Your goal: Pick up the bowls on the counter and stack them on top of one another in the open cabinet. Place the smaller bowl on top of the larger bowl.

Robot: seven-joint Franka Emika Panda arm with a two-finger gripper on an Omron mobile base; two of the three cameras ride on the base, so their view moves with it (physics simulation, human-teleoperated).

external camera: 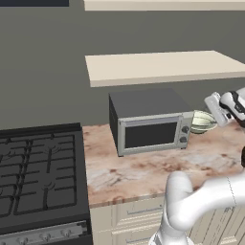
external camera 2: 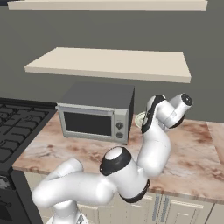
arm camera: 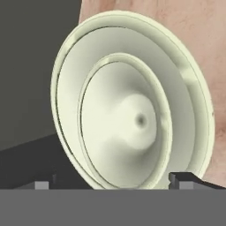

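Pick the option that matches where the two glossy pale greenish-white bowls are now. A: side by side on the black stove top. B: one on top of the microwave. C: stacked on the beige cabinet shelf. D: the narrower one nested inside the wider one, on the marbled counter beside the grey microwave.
D: the hand view shows the narrower pale greenish-white bowl sitting inside the wider, deeper pale greenish-white bowl, and the left base view shows them on the pinkish-beige marbled counter beside the grey microwave.

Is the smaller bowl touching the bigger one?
Touching: in the hand view the smaller bowl sits nested inside the larger bowl, on the counter.
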